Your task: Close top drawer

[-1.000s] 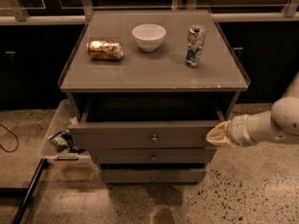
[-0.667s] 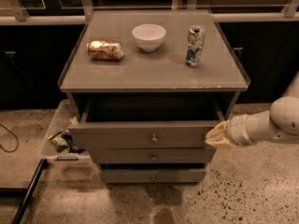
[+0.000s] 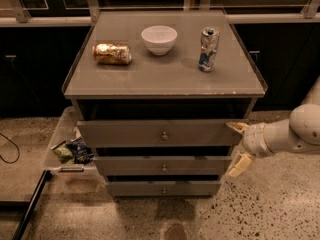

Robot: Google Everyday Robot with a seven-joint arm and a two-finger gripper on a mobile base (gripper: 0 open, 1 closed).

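The top drawer [image 3: 125, 133] is a wide grey-brown front with a small round knob [image 3: 164, 135]. It stands pulled out a little from the cabinet, with a dark gap above it under the cabinet top. My gripper [image 3: 238, 146] is at the drawer's right end, beside the front's right edge. It is open: one pale finger [image 3: 237, 127] is up by the front's top corner and the other hangs lower, level with the second drawer. It holds nothing.
Two shorter drawers [image 3: 164, 166] sit below, slightly out. On the cabinet top [image 3: 165, 76] are a white bowl [image 3: 159, 39], a lying gold can [image 3: 111, 54] and an upright can [image 3: 208, 49]. A clear bin with wrappers [image 3: 70, 149] is on the floor at left.
The gripper's fingers, together at the drawer's right end before, are now spread apart. The top drawer front sits a little further in, and the gap above it is narrower.
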